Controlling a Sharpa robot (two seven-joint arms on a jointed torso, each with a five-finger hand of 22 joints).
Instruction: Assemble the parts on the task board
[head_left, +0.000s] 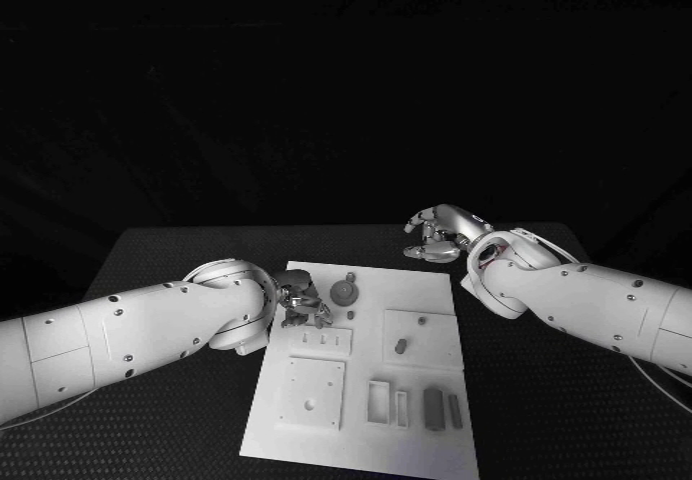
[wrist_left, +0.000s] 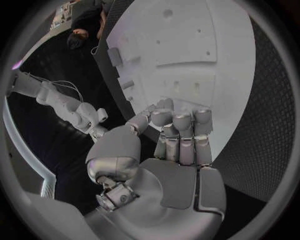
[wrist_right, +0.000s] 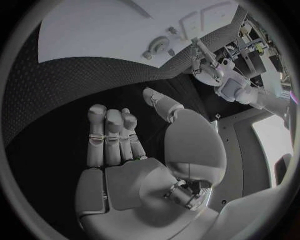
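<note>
Task board (head_left: 433, 440) mid-table (head_left: 173, 250); left hand (head_left: 303, 305) at its left edge — right hand (head_left: 433, 235) behind it.

Your left hand (wrist_left: 178, 150) hovers over the white task board (wrist_left: 206, 60), fingers (wrist_left: 182, 125) side by side, most likely holding something; the right arm (wrist_left: 62, 107) reaches in beyond.

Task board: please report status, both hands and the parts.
Left hand over the board's left edge, most likely holding something. Right hand above the table beyond the board's far right corner, holding nothing. Parts lying on the board. Nothing in the way.
</note>
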